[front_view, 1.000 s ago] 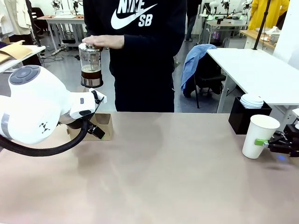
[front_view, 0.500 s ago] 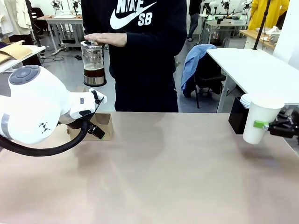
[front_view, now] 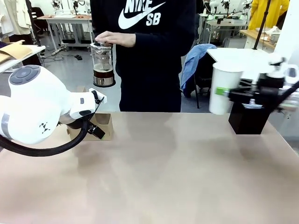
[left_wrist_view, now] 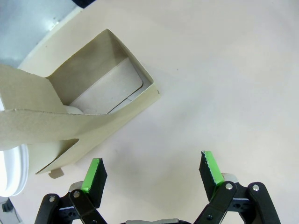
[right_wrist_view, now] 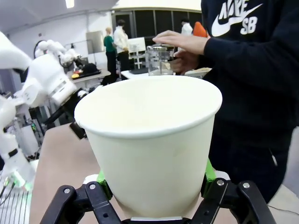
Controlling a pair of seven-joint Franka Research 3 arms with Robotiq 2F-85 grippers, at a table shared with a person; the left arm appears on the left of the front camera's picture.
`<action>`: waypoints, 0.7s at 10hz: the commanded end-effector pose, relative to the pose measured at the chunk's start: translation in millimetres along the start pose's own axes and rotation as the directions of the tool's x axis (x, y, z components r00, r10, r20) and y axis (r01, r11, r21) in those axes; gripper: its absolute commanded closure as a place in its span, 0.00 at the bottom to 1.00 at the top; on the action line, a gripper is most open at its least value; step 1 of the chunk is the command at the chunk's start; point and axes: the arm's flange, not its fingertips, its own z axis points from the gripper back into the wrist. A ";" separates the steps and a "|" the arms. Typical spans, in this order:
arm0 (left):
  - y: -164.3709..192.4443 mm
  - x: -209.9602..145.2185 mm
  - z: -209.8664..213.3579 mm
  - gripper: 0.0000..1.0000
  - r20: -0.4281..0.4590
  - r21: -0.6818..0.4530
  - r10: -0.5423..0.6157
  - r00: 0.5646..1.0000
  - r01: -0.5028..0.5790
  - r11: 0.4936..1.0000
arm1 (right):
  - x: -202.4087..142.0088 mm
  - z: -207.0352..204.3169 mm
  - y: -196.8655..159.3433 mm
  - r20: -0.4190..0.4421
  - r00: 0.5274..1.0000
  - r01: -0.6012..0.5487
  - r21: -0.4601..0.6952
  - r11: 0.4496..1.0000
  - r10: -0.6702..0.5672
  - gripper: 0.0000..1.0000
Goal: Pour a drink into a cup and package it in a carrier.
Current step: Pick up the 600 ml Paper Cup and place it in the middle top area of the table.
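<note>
My right claw (right_wrist_view: 156,184) is pinched on the sides of a white paper cup (right_wrist_view: 149,135), holding it upright in the air, well off to the right of the carrier (front_view: 105,125) and higher than it. My left claw (left_wrist_view: 152,169) is spread wide with nothing between its pads, hanging over bare table (front_view: 163,177) just beside the carrier and apart from its cardboard. The drink (front_view: 103,74) sits low in the glass jug (front_view: 103,65), which a person's hand (front_view: 115,38) holds by the handle above and beyond the carrier.

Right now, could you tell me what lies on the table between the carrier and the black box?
In the front view, only bare table between carrier and black box.
</note>
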 end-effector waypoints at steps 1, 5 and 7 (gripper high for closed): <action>1.1 -0.3 0.3 0.00 0.001 -0.001 0.003 1.000 -0.003 1.000 | -18.2 -55.7 -30.9 0.007 1.000 0.016 -0.051 0.999 -0.015 0.19; 1.1 -0.3 0.3 0.00 0.001 -0.001 0.003 1.000 -0.003 1.000 | -87.5 -111.6 -70.9 0.046 0.999 0.007 -0.116 0.993 -0.001 0.19; 1.1 -0.3 0.3 0.00 0.001 -0.001 0.003 1.000 -0.003 1.000 | -110.6 -113.6 -80.1 0.039 0.999 0.004 -0.116 0.993 0.000 0.19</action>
